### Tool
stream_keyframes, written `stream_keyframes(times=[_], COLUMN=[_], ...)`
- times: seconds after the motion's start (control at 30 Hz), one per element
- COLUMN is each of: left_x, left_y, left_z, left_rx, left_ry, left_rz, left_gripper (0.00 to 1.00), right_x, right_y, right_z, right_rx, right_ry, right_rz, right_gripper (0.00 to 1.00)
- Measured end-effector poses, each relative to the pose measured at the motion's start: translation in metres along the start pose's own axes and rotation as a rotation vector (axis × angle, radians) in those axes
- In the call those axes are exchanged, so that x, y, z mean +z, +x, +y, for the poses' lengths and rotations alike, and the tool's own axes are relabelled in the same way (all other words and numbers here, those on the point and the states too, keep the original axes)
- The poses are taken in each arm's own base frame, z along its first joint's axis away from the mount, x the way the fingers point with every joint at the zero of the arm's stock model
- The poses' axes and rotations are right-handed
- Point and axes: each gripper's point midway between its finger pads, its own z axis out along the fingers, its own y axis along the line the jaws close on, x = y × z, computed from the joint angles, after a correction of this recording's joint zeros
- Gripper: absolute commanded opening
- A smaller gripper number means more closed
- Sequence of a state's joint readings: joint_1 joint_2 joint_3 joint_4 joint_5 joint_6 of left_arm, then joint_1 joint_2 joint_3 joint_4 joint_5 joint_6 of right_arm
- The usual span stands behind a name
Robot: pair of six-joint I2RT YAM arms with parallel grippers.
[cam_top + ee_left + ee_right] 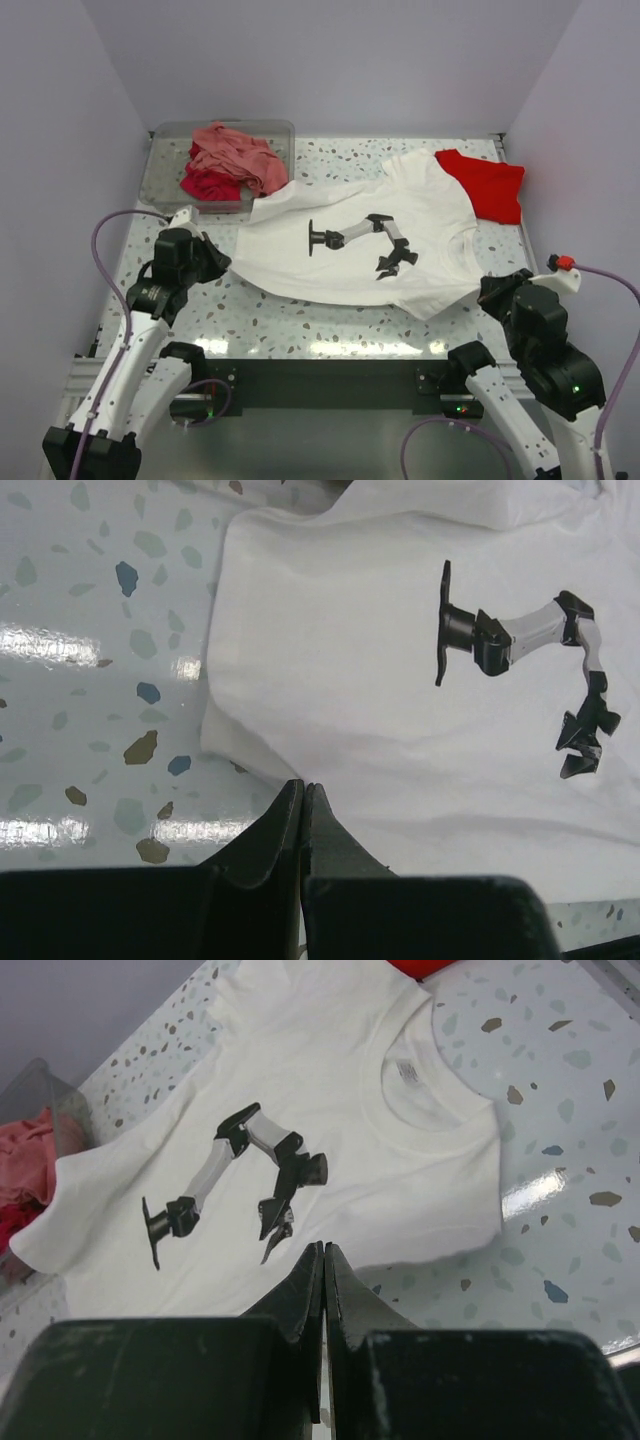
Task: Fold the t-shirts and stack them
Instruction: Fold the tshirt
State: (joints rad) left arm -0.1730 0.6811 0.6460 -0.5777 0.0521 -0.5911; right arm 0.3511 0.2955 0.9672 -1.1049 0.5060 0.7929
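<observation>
White cloth t-shirt with a black-and-grey robot-arm print (pixel 350 240) lies mid-table on the speckled terrazzo tabletop (pixel 300 322), its near edge held up by both grippers. Its hem is toward the left arm and its collar toward the right.

Bright red t-shirt (pixel 490 185) lies at the far right, meeting the white sleeve; I cannot tell whether they overlap. Salmon-pink and crimson shirts (pixel 232 160) are heaped in the clear plastic bin (pixel 165 135) at far left.

Left gripper (pixel 303 790) is clenched, fingers pinching the near hem corner. Right gripper (pixel 323 1252) is likewise clenched on the cloth, near the near sleeve.

Judgement: the fold is under way. To do it well:
- Keep both claws shut until the edge is laid down.
- Hold hem corner and shoulder edge together.
- Lift evenly and carry the near edge across, so the cloth doesn't bunch.
- Keep clear of the red shirt.
</observation>
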Motion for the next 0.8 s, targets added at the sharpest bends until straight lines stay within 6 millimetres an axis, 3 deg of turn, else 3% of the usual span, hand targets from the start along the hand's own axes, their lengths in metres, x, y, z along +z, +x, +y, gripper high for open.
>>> stream_keyframes(times=[0.3,0.43,0.8], left_x=[0.05,0.068,0.105], left_y=[0.017,0.018,-0.018], left_z=[0.012,0.014,0.002], left_rx=[-0.005,-0.001,0.006], left_ry=[-0.064,-0.086,-0.096], left_rz=[0.12,0.156,0.109], left_gripper=[0.0,0.0,0.0], right_x=[0.06,0.084,0.142], right_y=[0.043,0.051,0.058], right_z=[0.002,0.01,0.022], right_rx=[-0.155,-0.204,-0.341], right_ry=[0.12,0.147,0.23], right_rz=[0.126,0.155,0.165], right_gripper=[0.0,0.0,0.0])
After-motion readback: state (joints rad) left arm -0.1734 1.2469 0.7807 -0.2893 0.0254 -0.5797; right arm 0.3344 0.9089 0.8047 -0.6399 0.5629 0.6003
